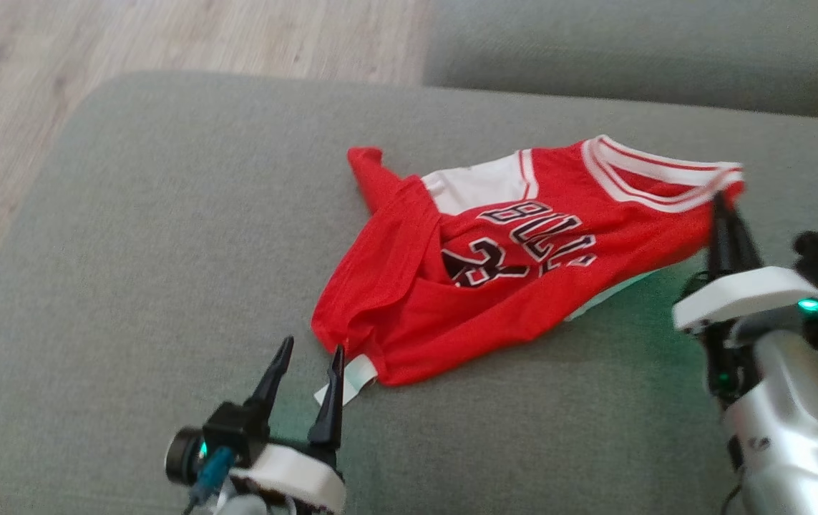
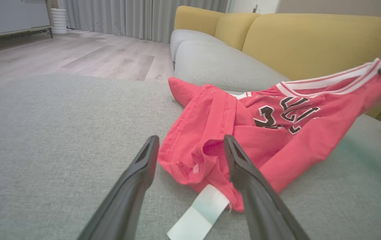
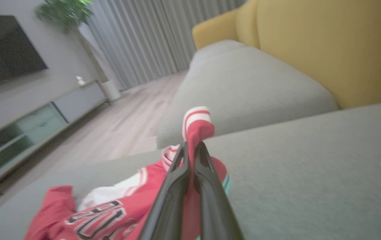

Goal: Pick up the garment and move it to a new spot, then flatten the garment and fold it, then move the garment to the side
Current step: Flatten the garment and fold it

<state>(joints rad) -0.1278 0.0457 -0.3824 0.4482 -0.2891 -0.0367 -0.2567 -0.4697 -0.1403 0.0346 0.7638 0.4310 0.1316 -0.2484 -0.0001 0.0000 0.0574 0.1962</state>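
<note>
My right gripper (image 1: 722, 204) is pressed together, pinching the striped collar edge of the red jersey (image 1: 523, 286) and holding that corner raised above the grey sofa cushion (image 1: 129, 250). The rest lies crumpled mid-cushion, its lettering creased and partly hidden. My left gripper (image 1: 312, 348) is spread wide at the near hem, by a white tag (image 1: 348, 379); I cannot tell whether it touches the cloth.

— What does the right gripper (image 3: 191, 145) hold?
— Its two dark fingers (image 3: 173, 186) are pressed together on a red strap of the garment (image 3: 147, 200); the white-striped edge pokes up past the tips.
— And the rest?
— It trails down onto the grey cushion (image 3: 293, 186), black lettering showing. A yellow backrest (image 3: 327, 50) rises behind.
</note>
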